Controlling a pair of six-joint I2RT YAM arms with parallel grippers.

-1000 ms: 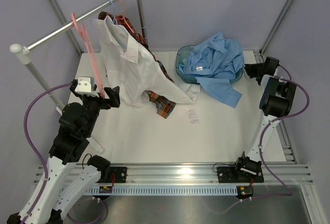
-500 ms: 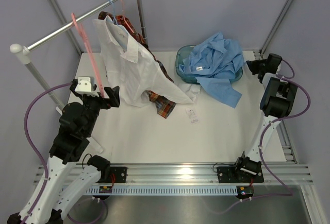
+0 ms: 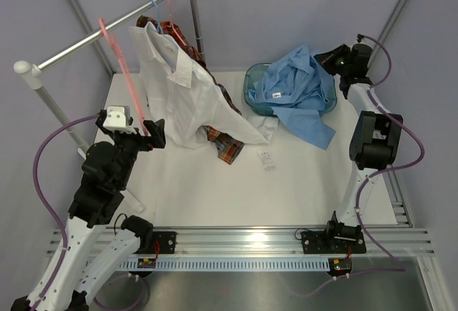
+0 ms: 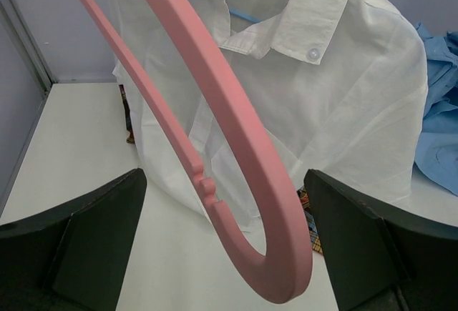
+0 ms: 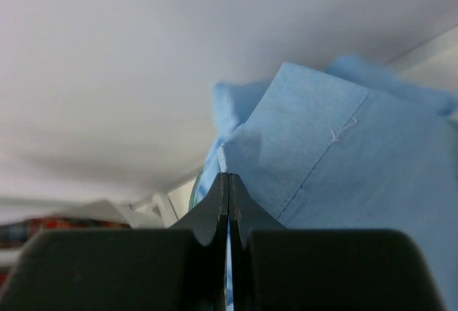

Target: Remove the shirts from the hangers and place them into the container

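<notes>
A bare pink hanger (image 3: 122, 68) slants down from the rail. Its lower curved end (image 4: 243, 132) sits between the wide-apart fingers of my open left gripper (image 3: 148, 134) (image 4: 222, 182), without touching them. The white shirt (image 3: 182, 96) (image 4: 343, 96) hangs just behind on another hanger, with the plaid shirt (image 3: 225, 150) partly under it. The light blue shirt (image 3: 300, 86) (image 5: 343, 161) lies in the teal container (image 3: 252, 89), spilling over the near rim. My right gripper (image 3: 323, 58) (image 5: 227, 176) is shut at the shirt's far edge. I see no cloth pinched between its tips.
The silver rail (image 3: 79, 48) runs diagonally across the back left on two posts. A light blue hanger hook (image 3: 152, 2) and a pink one (image 3: 166, 0) hang from it near its far end. A small white tag (image 3: 266, 157) lies on the table.
My right arm swung from the table's right edge up to the far side of the container, and its jaws closed. The left arm and the shirts stayed put.
</notes>
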